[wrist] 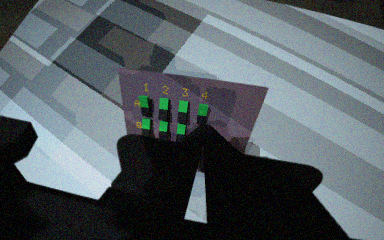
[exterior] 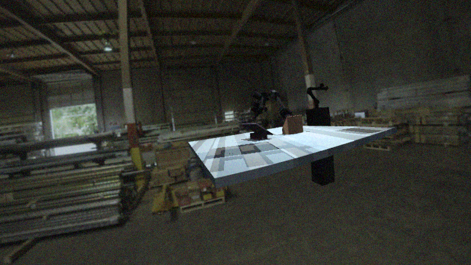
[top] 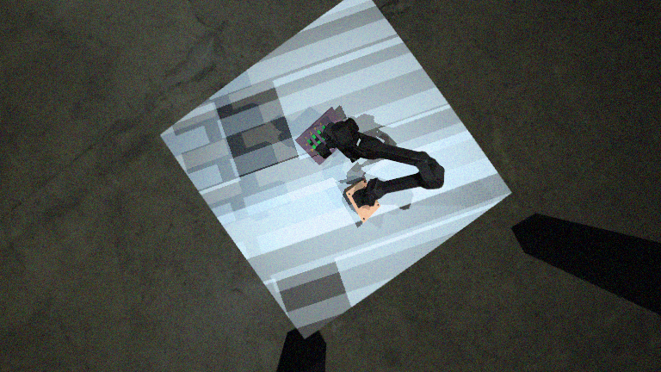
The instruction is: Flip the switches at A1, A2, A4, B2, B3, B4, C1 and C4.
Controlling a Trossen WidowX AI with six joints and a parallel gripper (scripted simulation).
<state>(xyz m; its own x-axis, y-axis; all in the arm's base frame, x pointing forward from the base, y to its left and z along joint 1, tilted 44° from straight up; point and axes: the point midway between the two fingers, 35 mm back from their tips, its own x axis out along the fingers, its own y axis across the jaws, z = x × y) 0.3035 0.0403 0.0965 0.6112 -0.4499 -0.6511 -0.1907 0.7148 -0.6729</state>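
The purple switch panel [wrist: 241,104] [top: 327,115] [exterior: 257,127] lies on the table, tilted toward the arm. In the wrist view, rows A and B show green-and-black rocker switches under yellow numbers 1 to 3 and 4. Switches A1 [wrist: 144,103], A2 [wrist: 163,105], A3 [wrist: 183,108] and A4 [wrist: 202,111] show their green ends at the far side. B1 [wrist: 146,124], B2 [wrist: 163,126] and B3 [wrist: 181,129] show below them. My gripper [wrist: 205,128] [top: 325,138] is shut and empty, its tips at the B4 spot just below A4. It hides B4 and all of row C.
The arm's orange base plate [top: 366,207] [exterior: 292,124] sits near the table's middle. The striped grey-white table [top: 414,80] [exterior: 243,164] stands in a dark warehouse. A black pedestal [exterior: 317,116] with a second small arm stands behind the table.
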